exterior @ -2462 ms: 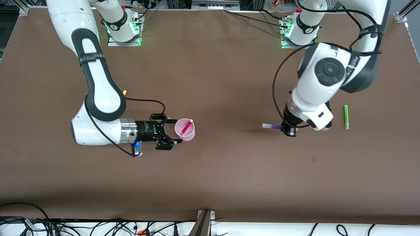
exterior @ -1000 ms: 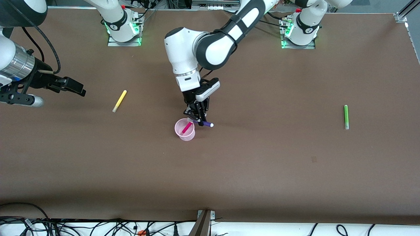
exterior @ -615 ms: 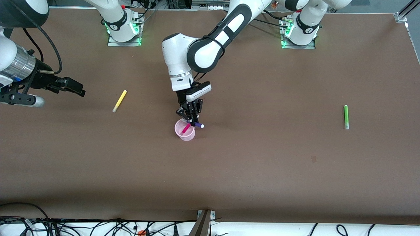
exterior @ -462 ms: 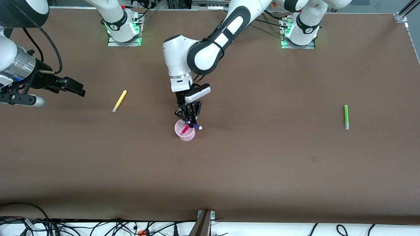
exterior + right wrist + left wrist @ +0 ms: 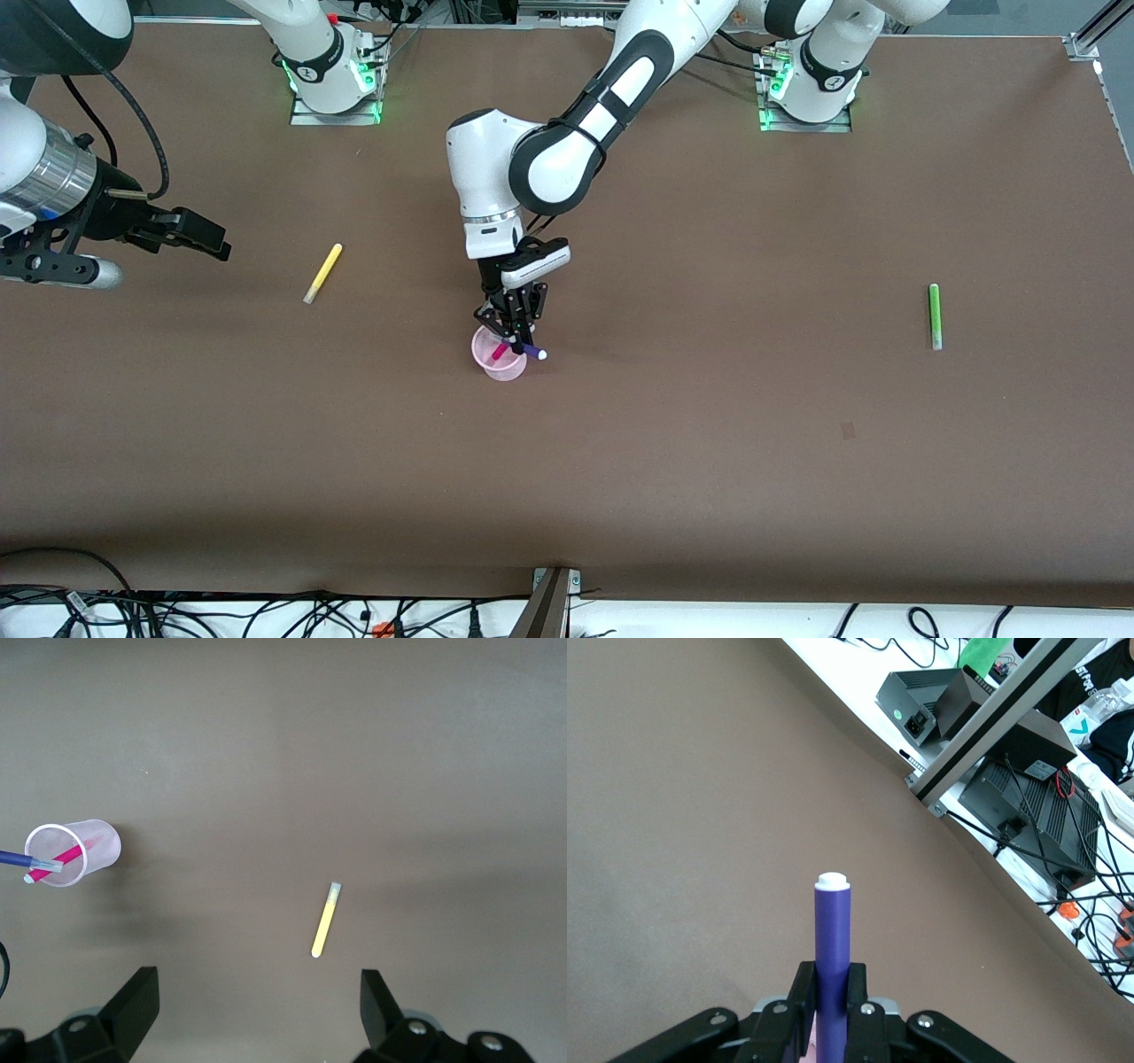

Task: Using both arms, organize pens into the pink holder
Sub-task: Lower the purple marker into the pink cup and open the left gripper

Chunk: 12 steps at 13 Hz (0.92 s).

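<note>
Gripping the purple pen (image 5: 529,352) over the pink holder's (image 5: 501,366) rim, the left pincer (image 5: 516,338) (right pincer (image 5: 190,232) waits, spread).

The brown worktop (image 5: 673,461) carries a pink cup (image 5: 502,364) near its middle. A yellow pen (image 5: 322,273) is laid flat toward the right arm's end, and a green pen (image 5: 934,315) toward the left arm's end, well apart.
</note>
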Tool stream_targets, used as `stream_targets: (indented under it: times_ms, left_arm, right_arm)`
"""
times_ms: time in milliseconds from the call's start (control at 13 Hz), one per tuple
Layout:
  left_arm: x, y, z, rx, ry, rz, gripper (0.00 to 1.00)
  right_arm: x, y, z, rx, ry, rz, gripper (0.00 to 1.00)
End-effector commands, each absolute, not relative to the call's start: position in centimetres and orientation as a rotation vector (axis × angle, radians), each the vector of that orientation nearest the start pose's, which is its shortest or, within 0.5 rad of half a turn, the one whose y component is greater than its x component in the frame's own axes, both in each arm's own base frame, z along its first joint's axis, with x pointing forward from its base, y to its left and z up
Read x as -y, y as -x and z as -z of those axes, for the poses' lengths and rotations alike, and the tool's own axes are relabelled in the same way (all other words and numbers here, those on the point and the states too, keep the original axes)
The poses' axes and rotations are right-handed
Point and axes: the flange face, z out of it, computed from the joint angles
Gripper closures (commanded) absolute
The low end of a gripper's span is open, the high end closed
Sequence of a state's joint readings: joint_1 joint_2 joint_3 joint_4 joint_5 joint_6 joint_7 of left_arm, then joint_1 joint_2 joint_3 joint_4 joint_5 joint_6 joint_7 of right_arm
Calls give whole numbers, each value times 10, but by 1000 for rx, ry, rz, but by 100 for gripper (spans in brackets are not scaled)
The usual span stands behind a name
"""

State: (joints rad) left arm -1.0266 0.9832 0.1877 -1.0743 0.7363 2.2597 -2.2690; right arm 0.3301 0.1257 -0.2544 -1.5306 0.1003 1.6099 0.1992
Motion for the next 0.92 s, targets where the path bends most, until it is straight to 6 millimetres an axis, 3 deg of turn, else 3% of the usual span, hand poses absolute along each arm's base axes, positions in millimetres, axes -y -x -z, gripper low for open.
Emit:
stream_targets:
  times_ms: [0,538,846]
  left_arm:
    - [620,-516,-264,1301,2779,1336,100]
    - [616,-524,-268,1309,2763,1366,100]
    - [619,-523,-242,1270,2753,1377,100]
  right_arm:
    - [-63,-588,-578,-175,3085,-62,0]
    - [-63,-588,-579,-175,3085,-60,0]
    - [-63,-588,-578,-175,3083,-60,0]
